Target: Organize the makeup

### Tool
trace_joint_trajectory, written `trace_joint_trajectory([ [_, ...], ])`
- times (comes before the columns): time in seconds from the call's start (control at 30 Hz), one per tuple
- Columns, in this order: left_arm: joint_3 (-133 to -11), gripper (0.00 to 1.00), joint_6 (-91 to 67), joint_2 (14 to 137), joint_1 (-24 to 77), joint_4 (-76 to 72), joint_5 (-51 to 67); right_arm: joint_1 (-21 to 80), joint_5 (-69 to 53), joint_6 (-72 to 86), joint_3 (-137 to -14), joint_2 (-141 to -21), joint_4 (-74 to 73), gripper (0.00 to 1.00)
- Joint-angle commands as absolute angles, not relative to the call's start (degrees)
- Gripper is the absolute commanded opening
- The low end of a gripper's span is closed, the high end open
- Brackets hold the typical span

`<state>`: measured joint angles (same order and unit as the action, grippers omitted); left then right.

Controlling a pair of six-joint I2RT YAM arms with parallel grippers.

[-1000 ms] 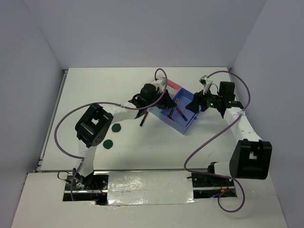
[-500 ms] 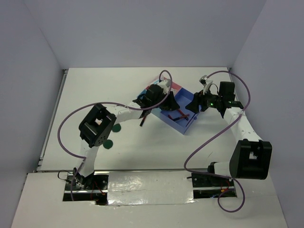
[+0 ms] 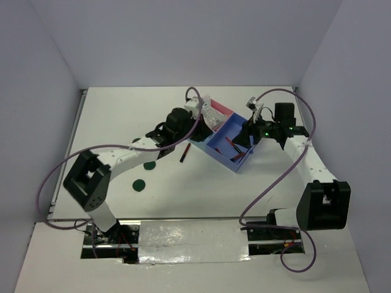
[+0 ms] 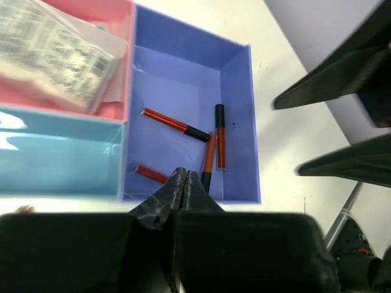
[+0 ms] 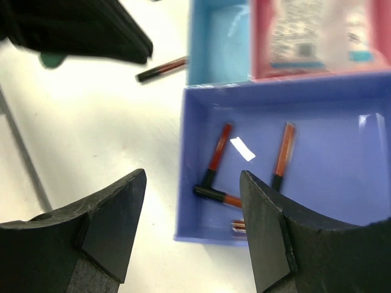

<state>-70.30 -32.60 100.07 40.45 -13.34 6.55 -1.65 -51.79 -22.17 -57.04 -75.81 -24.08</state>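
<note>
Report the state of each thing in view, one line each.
Left claw, shut, empty.
Right claw, open, empty.
Tray sticks, four lying in the purple-blue compartment.
Loose stick, lying on the table outside the tray.
Packets, lying in the pink compartment.
Discs, three flat on the table.

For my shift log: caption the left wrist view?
Shut left pincer by blue compartment holding four red-and-black sticks; packet in pink compartment.

Overhead camera spans the table [image 3: 122,116]; both wrist cameras stare closely into tray [image 4: 177,85]
</note>
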Motion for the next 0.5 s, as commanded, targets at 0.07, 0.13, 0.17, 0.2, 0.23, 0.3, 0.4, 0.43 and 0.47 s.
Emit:
trace_joint_trajectory([
  [0.07,-60.06,0.0,-28.65,86.78,37.45,-10.81,1.68,7.8,-49.49,-28.65,-60.73,-75.06,-29.61,0.7],
  [0.13,-54.36,0.0,-29.7,83.34,36.13,-10.81,0.97,13.17,-46.51,-30.05,-61.17,-75.67,-30.85,0.71],
  [0.17,-52.49,0.0,-29.97,79.67,34.9,-10.72,0.27,15.18,-45.45,-30.06,-61.35,-76.02,-31.2,0.71],
  [0.2,-50.73,0.02,-30.41,77.63,34.28,-10.55,0.26,16.86,-44.48,-29.97,-61.96,-76.46,-31.2,0.71],
  [0.23,-47.32,0.07,-31.11,75.78,33.67,-10.2,-0.08,20.01,-42.65,-29.45,-62.48,-77.86,-31.55,0.71],
  [0.3,-44.22,0.31,-31.99,70.07,32.08,-8.28,-4.9,23.01,-40.7,-27.78,-64.58,-79.71,-32.08,0.7],
  [0.4,-38.25,0.56,-34.01,62.86,29.98,-5.46,-9.31,28.11,-38.07,-23.57,-68.2,-84.45,-32.78,0.69],
  [0.43,-35.54,0.61,-35.06,59.36,28.75,-4.93,-9.93,31.17,-35.45,-22.25,-68.9,-86.55,-32.52,0.69],
  [0.47,-34.38,0.63,-35.5,57.76,28.13,-4.23,-10.37,32.59,-34.64,-20.76,-69.69,-87.7,-32.87,0.69],
])
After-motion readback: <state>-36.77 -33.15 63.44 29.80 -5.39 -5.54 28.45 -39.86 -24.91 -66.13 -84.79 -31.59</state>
